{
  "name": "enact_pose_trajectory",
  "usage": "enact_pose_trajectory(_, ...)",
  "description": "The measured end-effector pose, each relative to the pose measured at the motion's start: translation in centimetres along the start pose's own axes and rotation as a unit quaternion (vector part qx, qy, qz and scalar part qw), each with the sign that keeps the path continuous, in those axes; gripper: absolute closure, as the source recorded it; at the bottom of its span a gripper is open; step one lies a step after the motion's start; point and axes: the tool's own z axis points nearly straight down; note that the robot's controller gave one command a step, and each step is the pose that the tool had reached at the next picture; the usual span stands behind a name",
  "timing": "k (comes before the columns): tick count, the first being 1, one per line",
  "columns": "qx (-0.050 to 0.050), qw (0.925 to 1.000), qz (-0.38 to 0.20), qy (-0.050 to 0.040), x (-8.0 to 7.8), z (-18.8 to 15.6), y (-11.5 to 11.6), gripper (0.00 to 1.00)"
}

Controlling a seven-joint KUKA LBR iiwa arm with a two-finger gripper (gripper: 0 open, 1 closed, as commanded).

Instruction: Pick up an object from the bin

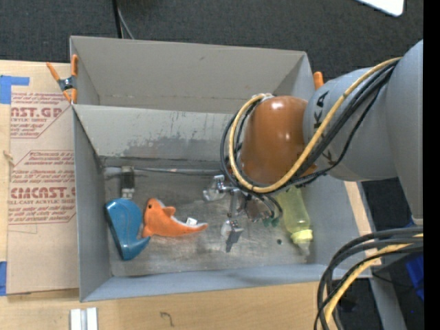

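My gripper (231, 238) hangs low over the bin floor right of centre, below the arm's orange cover. Its fingers are open, with nothing between them. An orange fish-shaped toy (165, 221) with a small white tag lies just left of the gripper, its tail pointing toward the fingertips with a small gap between. A pale yellow-green bottle (296, 215) lies to the right of the gripper by the bin's right wall, partly hidden under the arm.
A blue rounded block (126, 228) leans in the bin's left front corner, touching the orange toy. A small dark speck (278, 240) sits on the floor between the gripper and the bottle. The arm and its cables cover the bin's right side.
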Motion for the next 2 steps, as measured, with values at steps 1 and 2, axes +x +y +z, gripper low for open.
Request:
enact_pose_trajectory(1, 0.0, 0.9976, 0.07, 0.0015, -2.22, 5.5, 0.42, 1.0)
enact_pose_trajectory(2, 0.0, 0.9976, 0.069, 0.0014, -2.22, 5.5, 0.42, 1.0)
